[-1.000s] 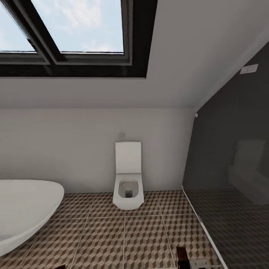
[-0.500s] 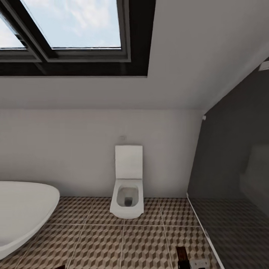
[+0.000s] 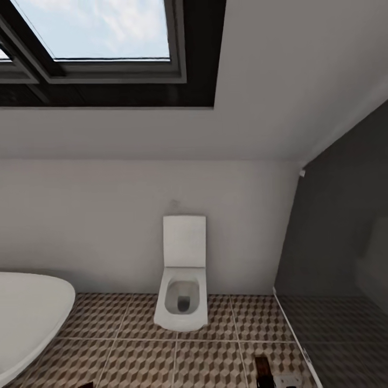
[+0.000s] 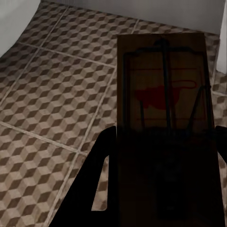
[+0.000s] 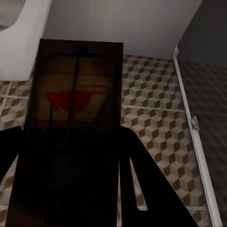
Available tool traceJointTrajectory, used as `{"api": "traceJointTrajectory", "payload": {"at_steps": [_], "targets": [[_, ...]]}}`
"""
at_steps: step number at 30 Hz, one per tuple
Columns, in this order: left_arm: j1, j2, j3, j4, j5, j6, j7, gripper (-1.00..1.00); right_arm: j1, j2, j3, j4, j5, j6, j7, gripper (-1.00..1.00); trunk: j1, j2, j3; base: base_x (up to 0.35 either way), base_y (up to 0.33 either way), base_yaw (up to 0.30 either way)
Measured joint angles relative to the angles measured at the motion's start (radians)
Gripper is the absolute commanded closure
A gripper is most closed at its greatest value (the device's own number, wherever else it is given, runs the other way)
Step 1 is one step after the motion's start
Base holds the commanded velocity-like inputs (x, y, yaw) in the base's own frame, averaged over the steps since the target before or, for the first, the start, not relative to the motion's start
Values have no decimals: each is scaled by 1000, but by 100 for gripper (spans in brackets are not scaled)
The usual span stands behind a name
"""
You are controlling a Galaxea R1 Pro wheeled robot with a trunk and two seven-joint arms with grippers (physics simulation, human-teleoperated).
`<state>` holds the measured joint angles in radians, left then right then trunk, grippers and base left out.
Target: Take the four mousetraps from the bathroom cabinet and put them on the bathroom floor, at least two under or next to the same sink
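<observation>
Each pincer clenches one mousetrap (left (image 4: 163, 99); right (image 5: 75, 101)) by its near end above the bathroom floor (image 4: 52, 94); boards judged light, stiff, best gripped clear of springs

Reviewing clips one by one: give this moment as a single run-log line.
left hand: holds mousetrap | right hand: holds second mousetrap | over bathroom floor | facing toilet

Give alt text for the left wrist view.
A mousetrap with a red mark is held between the left gripper's dark fingers, above the cube-patterned floor. A white curved fixture edge sits at one corner.
</observation>
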<state>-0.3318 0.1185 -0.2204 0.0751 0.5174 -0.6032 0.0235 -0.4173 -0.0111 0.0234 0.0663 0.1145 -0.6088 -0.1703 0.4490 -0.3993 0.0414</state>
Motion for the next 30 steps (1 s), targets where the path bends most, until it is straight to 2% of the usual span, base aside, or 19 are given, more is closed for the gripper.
{"api": "traceJointTrajectory", "payload": {"at_steps": [12, 20, 30], "targets": [[0, 0, 0, 0, 0, 0, 1, 100, 0, 0, -1, 0, 0, 0, 0, 100, 0, 0, 0, 307, 172, -45], [0, -4, 0, 0, 1, -1, 10, 100, 0, -1, 0, 0, 0, 0, 0, 100, 1, 0, 0, 30, 9, -1], [0, -4, 0, 0, 2, -1, 22, 100, 0, 0, 0, 0, 0, 0, 0, 100, 0, 0, 0, 277, 0, 0]]}}
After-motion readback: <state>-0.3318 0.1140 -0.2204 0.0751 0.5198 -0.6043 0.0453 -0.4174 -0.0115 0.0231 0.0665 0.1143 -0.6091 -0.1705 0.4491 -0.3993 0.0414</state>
